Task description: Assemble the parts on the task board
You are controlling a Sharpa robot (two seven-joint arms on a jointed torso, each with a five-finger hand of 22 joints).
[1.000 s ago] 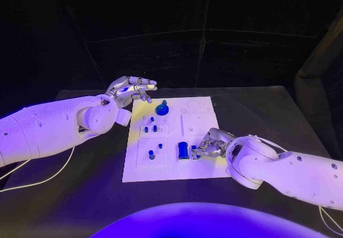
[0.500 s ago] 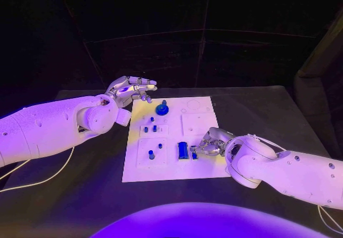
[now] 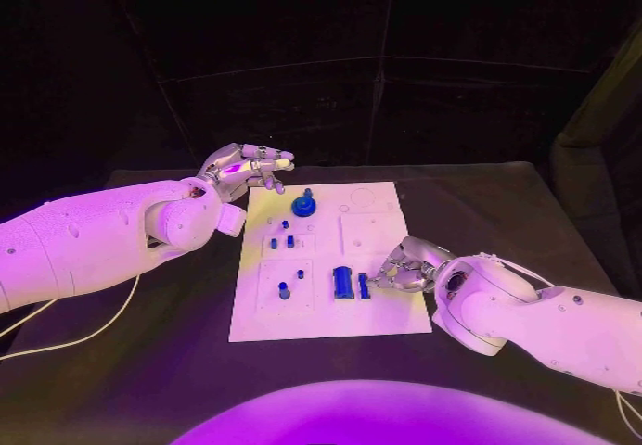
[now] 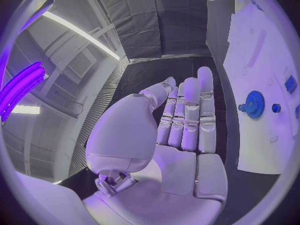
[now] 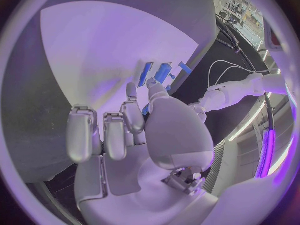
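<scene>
Right hand (image 3: 402,267); fingertip contact unclear

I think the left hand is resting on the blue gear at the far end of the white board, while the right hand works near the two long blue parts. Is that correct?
Not quite. The left hand is not on the blue gear; the head view shows it apart from the gear, holding nothing, beyond the white board's far left corner. The right hand is indeed beside the two long blue parts.

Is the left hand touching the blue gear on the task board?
Apart. The left wrist view shows dark table between the left hand and the task board, where the blue gear stands.
</scene>
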